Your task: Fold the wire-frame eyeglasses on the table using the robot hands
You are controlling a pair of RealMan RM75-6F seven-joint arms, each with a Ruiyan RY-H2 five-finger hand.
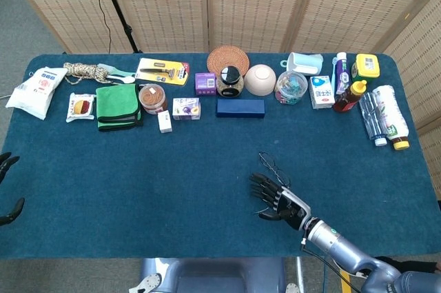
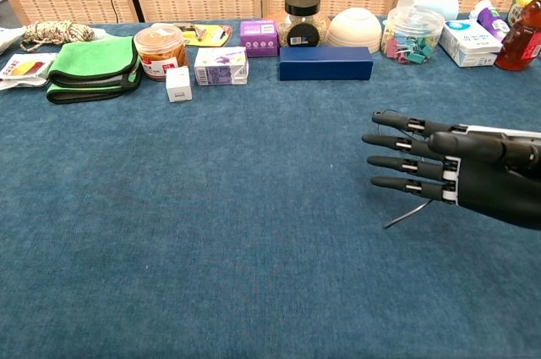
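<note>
The wire-frame eyeglasses (image 1: 273, 167) lie on the blue table, right of centre, their thin dark frame just beyond my right hand's fingertips in the head view. My right hand (image 1: 278, 200) hovers flat with fingers spread and holds nothing. In the chest view the same hand (image 2: 461, 175) covers most of the glasses; only one thin temple wire (image 2: 407, 213) sticks out under the fingers. Only the dark fingertips of my left hand (image 1: 12, 207) show at the far left edge, apart from each other and holding nothing.
A row of items lines the far side: green cloth (image 1: 117, 105), jar (image 1: 152, 97), small boxes, a dark blue case (image 1: 240, 107), bowl (image 1: 260, 79), clip tub (image 1: 291, 87), cartons and bottles (image 1: 383, 117). The blue table cloth (image 1: 172, 183) stretches left of the hand.
</note>
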